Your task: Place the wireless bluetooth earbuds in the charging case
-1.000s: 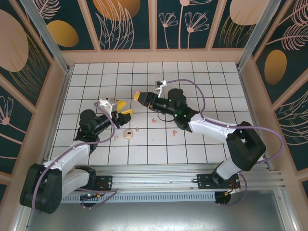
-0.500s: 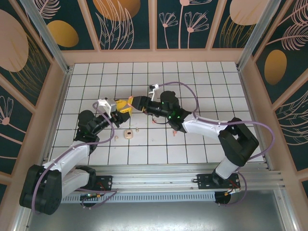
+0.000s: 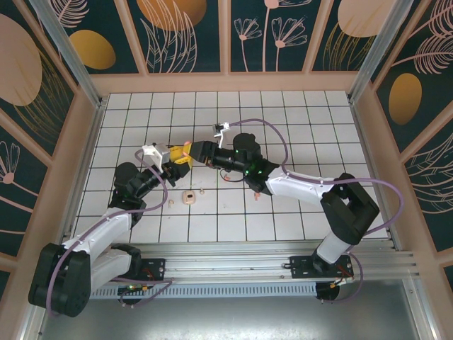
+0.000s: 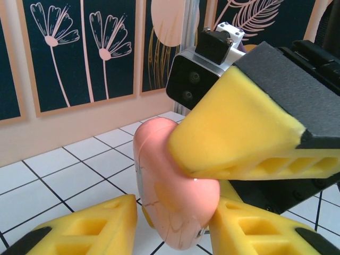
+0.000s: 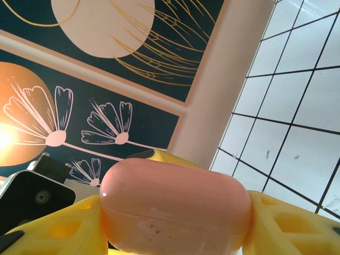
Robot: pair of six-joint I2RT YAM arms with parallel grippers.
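1. Clamped on the pink charging case (image 5: 175, 204) at both ends by the yellow fingers of the right gripper (image 5: 175, 226); lid shut along a thin seam.
2. On the left gripper (image 4: 175, 236), yellow fingers (image 4: 85, 228) set low on either side of the same case, very close to its lower end. Cannot tell whether pressing or just short of contact.
3. From the left wrist: case roughly upright, slightly tilted, with one finger of the right gripper laid against its upper right side.
4. From above: left gripper (image 3: 184, 156) and right gripper (image 3: 199, 151) tip to tip over the left-middle of the tiled table (image 3: 318, 113), with the case (image 3: 186, 146) a small pink spot between them, held clear of the tiles.
5. Nearer the arm bases, a small cream box (image 3: 188, 197) on the tiles, with a cream earbud (image 3: 202, 190) just to its right and a second cream earbud (image 3: 172, 204) just to its left.
6. A coral earbud (image 3: 256, 194) on the tiles close by the right arm (image 3: 297, 185), well apart from the held case.
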